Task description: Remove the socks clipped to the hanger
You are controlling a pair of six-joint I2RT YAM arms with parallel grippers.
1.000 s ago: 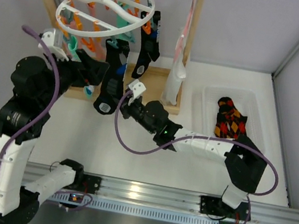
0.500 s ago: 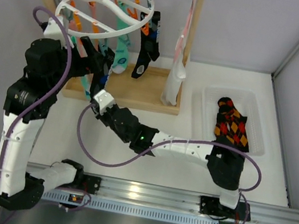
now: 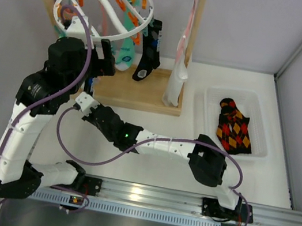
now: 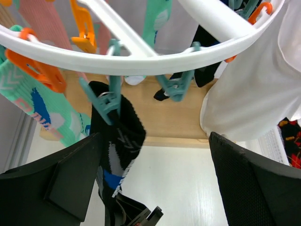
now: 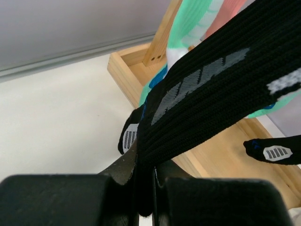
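Dragging black sock [image 5: 202, 94] further left, hanger [image 4: 141, 59] swung

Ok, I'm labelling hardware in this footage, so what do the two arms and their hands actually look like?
Both the left arm and right arm have white links joined by black joint housings, each trailed by a looping purple cable. The right arm shows a small green light. The left hand and right hand have matte black fingers.
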